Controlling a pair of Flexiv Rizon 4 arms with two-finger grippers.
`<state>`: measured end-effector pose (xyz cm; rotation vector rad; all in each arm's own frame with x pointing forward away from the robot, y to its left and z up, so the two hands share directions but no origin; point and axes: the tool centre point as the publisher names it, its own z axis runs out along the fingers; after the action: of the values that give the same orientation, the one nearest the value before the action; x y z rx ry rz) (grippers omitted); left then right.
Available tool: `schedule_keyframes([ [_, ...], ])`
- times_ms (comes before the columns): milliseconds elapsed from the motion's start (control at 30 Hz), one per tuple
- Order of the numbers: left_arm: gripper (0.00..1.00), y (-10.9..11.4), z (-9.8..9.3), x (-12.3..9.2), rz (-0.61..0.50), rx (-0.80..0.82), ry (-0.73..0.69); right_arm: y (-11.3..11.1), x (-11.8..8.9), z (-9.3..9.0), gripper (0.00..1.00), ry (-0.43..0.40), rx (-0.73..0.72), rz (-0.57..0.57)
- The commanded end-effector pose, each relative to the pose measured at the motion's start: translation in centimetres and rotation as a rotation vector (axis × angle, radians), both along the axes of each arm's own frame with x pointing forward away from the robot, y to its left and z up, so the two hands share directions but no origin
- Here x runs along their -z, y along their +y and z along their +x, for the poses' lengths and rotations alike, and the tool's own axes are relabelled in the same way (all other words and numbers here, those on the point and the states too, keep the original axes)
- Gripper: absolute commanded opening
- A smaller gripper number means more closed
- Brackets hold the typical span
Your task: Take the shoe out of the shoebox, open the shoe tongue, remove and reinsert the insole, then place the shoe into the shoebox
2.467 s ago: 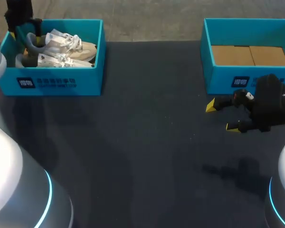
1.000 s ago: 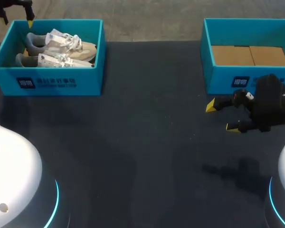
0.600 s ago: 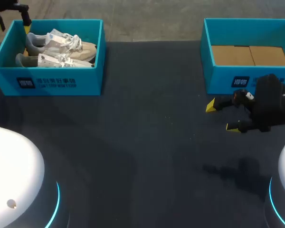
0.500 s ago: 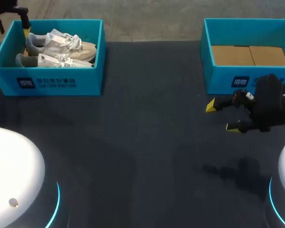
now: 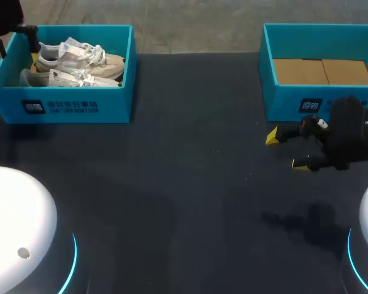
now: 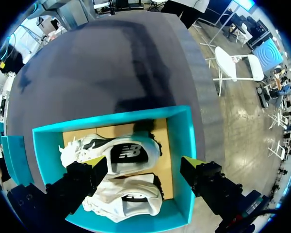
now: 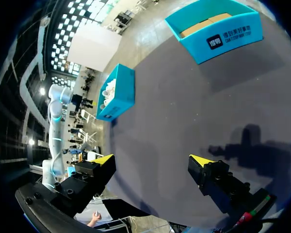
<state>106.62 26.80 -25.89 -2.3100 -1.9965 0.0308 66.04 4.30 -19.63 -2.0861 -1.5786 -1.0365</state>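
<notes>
The teal shoebox [image 5: 67, 105] stands at the table's far left and holds a pair of white and beige sneakers [image 5: 80, 61]. My left gripper [image 5: 15, 44] hangs open over the box's left end. In the left wrist view, my left gripper [image 6: 144, 163] is open above the box [image 6: 182, 141]. One fingertip is over the upper sneaker [image 6: 123, 151] and the other is over the box's wall. The second sneaker [image 6: 131, 196] lies beside the first. My right gripper [image 5: 286, 150] is open, over the table at the right, holding nothing [image 7: 152, 160].
A second teal box [image 5: 322, 101] with a brown cardboard bottom stands at the far right, just behind my right gripper. It also shows in the right wrist view [image 7: 218, 36], across the dark table [image 5: 190, 184] from the shoebox [image 7: 121, 92].
My left gripper has come up over the box's left end. The right arm has stayed still.
</notes>
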Motion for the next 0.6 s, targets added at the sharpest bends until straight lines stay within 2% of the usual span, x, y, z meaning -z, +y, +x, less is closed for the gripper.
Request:
schedule_keyframes([
  [33, 1.0, 0.3, -0.5, 0.9, -0.021, 0.006, -0.11, 0.1, 0.1, -0.2, 1.0, -0.001, 0.004, -0.003],
  [467, 1.0, 0.9, 0.3, 4.9, -0.048, 0.004, -0.075, 0.1, 0.1, -0.2, 1.0, -0.001, 0.004, -0.003],
  [600, 0.96, 1.3, 0.7, 5.9, -0.058, -0.006, -0.061, 0.1, 0.1, -0.2, 1.0, -0.001, 0.004, -0.003],
])
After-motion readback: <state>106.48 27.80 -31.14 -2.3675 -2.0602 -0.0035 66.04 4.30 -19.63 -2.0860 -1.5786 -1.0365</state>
